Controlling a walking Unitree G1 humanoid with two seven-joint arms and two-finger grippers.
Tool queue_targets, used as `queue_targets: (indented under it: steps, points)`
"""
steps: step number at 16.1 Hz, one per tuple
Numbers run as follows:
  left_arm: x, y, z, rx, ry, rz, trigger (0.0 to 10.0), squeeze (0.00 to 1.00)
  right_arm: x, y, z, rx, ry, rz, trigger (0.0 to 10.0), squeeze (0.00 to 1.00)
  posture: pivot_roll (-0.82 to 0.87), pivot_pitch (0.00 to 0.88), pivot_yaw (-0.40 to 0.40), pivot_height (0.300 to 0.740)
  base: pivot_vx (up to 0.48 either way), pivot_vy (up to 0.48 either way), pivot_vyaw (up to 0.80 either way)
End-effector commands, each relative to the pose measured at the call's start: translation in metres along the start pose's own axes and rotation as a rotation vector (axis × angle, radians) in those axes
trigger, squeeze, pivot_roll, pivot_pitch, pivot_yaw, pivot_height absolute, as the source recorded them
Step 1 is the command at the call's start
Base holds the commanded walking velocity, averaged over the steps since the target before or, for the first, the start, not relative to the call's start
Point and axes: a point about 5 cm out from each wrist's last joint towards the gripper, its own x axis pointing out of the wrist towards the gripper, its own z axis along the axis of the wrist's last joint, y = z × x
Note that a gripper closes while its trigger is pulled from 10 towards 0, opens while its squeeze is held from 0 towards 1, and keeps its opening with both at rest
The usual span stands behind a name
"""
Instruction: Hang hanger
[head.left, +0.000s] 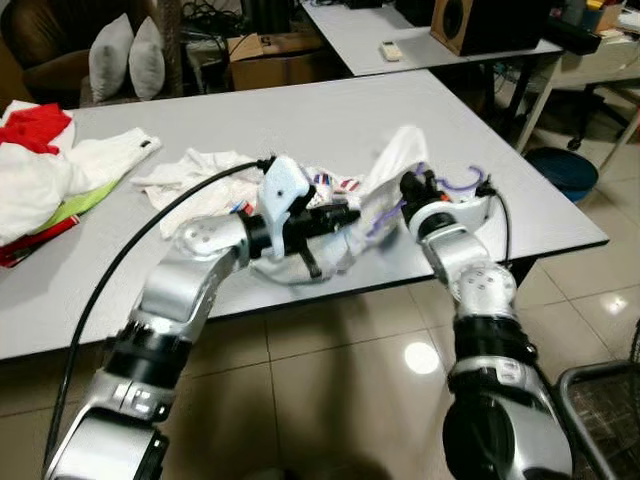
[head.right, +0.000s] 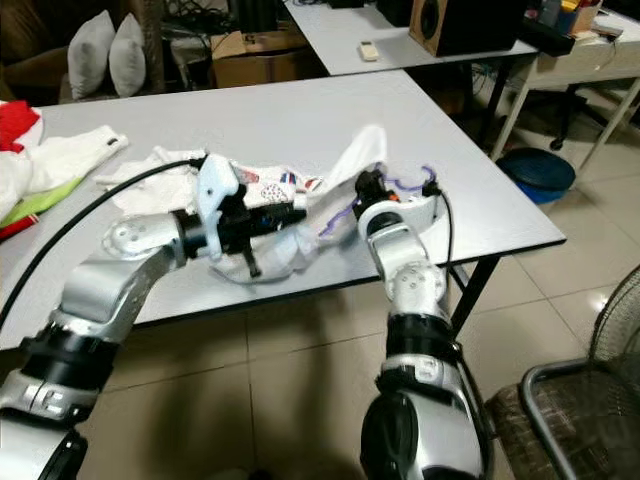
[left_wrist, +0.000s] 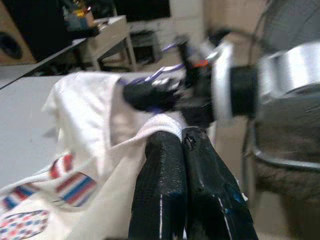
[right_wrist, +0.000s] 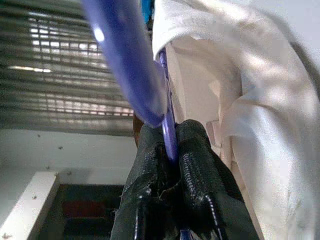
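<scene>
A white garment (head.left: 385, 175) with red and blue striped trim lies rumpled near the front edge of the grey table (head.left: 300, 120). A purple hanger (head.left: 462, 183) sticks out of it on the right, its hook curling up. My right gripper (right_wrist: 170, 145) is shut on the hanger's thin purple bar (right_wrist: 167, 125), right beside the cloth. My left gripper (left_wrist: 182, 137) is shut on a fold of the white garment (left_wrist: 100, 115), just left of the right gripper (head.left: 412, 186). Part of the hanger is hidden inside the cloth.
More white, red and green clothes (head.left: 45, 165) are piled at the table's left end. A second table (head.left: 420, 35) with a speaker stands behind, a blue bin (head.left: 560, 170) to the right, a chair frame (head.left: 600, 400) at lower right.
</scene>
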Motion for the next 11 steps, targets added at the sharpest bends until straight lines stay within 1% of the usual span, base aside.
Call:
queue_targets:
  steps: [1,2,3,4,5,6,7,8,10,11]
  points:
    - [0.001,0.001,0.003,0.049,0.013,0.0,0.0,0.0,-0.005,0.001,-0.025,0.047,0.056,-0.009,10.0,0.0,-0.1,0.0,0.124,0.74,0.0,0.0,0.0]
    - [0.0,-0.007,-0.007,0.047,0.049,-0.015,0.0,0.0,-0.019,-0.01,-0.027,0.071,0.063,-0.032,10.0,0.0,-0.09,0.0,0.132,0.74,0.0,0.0,0.0]
    - [-0.002,-0.012,-0.011,0.073,0.087,-0.029,7.4,0.0,-0.027,-0.012,-0.03,0.096,0.071,-0.043,10.0,0.0,-0.12,0.0,0.146,0.74,0.0,0.0,0.0]
    - [-0.002,-0.014,-0.01,0.042,0.074,-0.043,10.0,0.0,-0.031,-0.01,-0.032,0.09,0.081,-0.041,10.0,0.0,-0.13,0.0,0.154,0.74,0.0,0.0,0.0]
    - [0.001,-0.015,-0.009,-0.017,0.037,-0.026,10.0,0.0,-0.04,-0.008,-0.035,0.078,0.094,-0.03,10.0,0.0,-0.13,0.0,0.158,0.74,0.0,0.0,0.0]
    - [0.009,-0.012,-0.009,-0.031,0.031,0.026,10.0,1.0,-0.048,-0.013,-0.043,0.103,0.119,-0.052,10.0,0.0,-0.13,0.0,0.152,0.74,0.0,0.0,0.0]
    - [0.014,-0.011,-0.006,-0.041,0.009,0.048,10.0,1.0,-0.053,-0.016,-0.048,0.113,0.136,-0.071,10.0,0.0,-0.13,0.0,0.148,0.74,0.0,0.0,0.0]
    - [0.017,-0.009,-0.002,-0.094,-0.032,0.063,10.0,1.0,-0.056,-0.015,-0.051,0.11,0.159,-0.059,10.0,0.0,-0.14,0.0,0.15,0.74,0.0,0.0,0.0]
    - [0.018,-0.009,-0.004,-0.129,-0.022,0.061,10.0,1.0,-0.058,-0.013,-0.051,0.111,0.166,-0.055,10.0,0.0,-0.15,0.0,0.15,0.74,0.0,0.0,0.0]
    - [0.015,-0.012,-0.012,-0.144,0.031,0.013,10.0,1.0,-0.058,-0.013,-0.047,0.122,0.157,-0.057,10.0,0.0,-0.15,0.0,0.15,0.74,0.0,0.0,0.0]
